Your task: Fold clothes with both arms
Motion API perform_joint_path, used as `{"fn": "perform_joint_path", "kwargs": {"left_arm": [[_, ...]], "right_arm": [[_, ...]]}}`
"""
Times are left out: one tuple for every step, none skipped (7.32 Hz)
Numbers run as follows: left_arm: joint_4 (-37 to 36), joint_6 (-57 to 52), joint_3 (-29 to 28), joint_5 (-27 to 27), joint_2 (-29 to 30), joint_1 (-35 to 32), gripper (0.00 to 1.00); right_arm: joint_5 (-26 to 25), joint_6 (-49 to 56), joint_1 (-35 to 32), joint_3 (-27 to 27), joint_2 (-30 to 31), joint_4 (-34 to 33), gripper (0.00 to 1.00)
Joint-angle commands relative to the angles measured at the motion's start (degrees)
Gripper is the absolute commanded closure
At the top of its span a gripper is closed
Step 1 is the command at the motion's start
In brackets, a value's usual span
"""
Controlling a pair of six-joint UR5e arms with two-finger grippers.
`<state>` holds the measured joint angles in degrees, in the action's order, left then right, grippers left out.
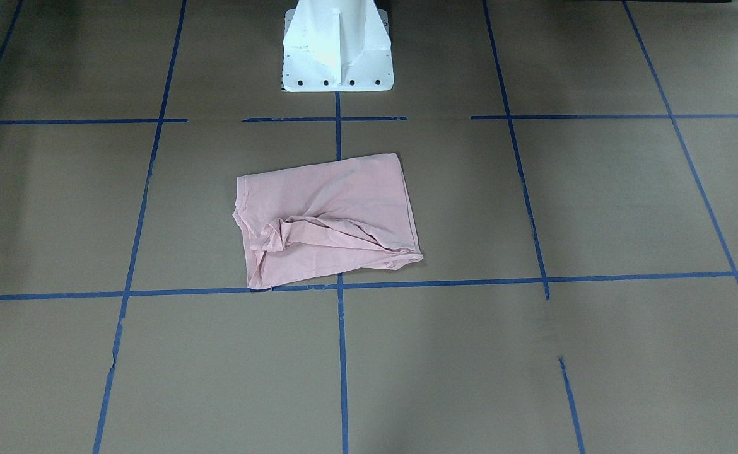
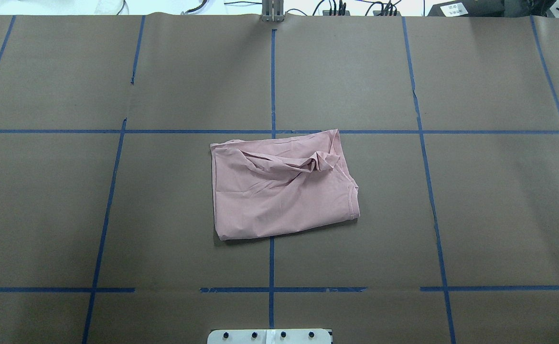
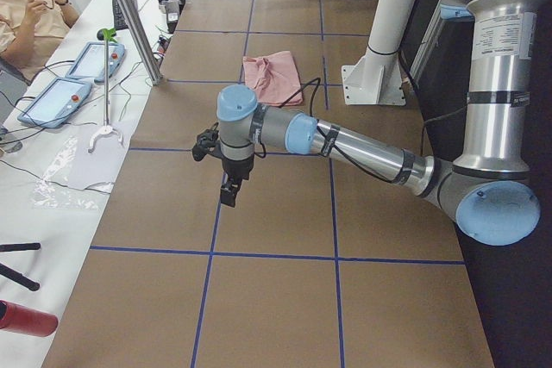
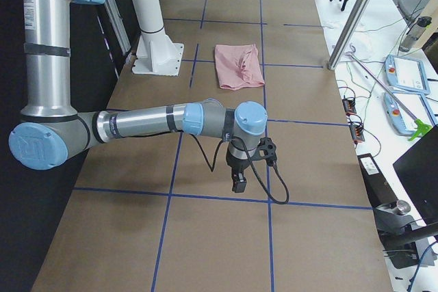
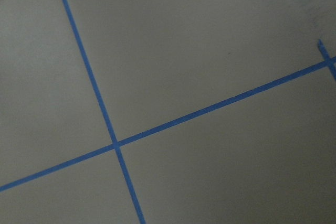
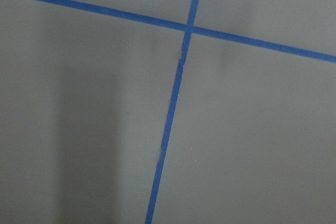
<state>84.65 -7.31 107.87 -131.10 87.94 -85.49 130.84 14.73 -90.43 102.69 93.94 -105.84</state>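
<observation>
Roughly mid-table lay the T-shirt (image 2: pixel 279 186), pale pink, folded into an uneven rectangle with a plain side up. It straddled the centre tape line (image 2: pixel 272 81), straight out from the white pedestal (image 1: pixel 337 50). Its far corner on the robot's right reached the cross line on the far side. Cloth was bunched into a ridge of deep wrinkles along the half farther from the robot; the nearer half was smoother, with faint creases. A stitched, banded edge ran down the side toward the robot's right. The opposite side was a soft rounded fold.

Nothing touched the shirt. The table (image 2: pixel 451 215) was covered in brown paper, gridded with blue tape.

The left arm (image 3: pixel 345 144) reached out well above the table's left end, its left claw (image 3: pixel 228 191) pointing down above the paper, well apart from the shirt. The right arm (image 4: pixel 150 122) was posed the same way at the right end, with its right claw (image 4: pixel 238 182) also pointing down. Whether either claw was spread or pressed together, I could not tell. Both wrist cameras saw paper and crossing tape.

A seated person (image 3: pixel 26 15) was beside the table's far-left edge.
</observation>
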Motion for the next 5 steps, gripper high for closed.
{"fn": "perform_joint_path", "kwargs": {"left_arm": [[-0.19, -8.77, -3.18, -3.28, -3.37, -5.03, 0.00], [0.68, -10.08, -6.84, -3.28, -3.39, -7.47, 0.00], [4.08, -12.18, -8.88, -3.28, -4.86, -8.54, 0.00], [4.90, -11.59, -8.12, -2.68, -5.14, -8.81, 0.00], [4.82, -11.41, -7.94, -2.50, -4.71, -8.82, 0.00]], "right_arm": [[0.64, 0.47, -1.77, -0.74, 2.21, 0.02, 0.00], [0.64, 0.47, -1.77, -0.74, 2.39, 0.02, 0.00], [0.56, 0.47, -1.77, -0.74, 2.48, 0.02, 0.00], [0.64, 0.38, -1.77, -0.65, 2.83, 0.02, 0.00], [0.64, 0.47, -1.77, -0.56, 2.83, 0.02, 0.00]]}}
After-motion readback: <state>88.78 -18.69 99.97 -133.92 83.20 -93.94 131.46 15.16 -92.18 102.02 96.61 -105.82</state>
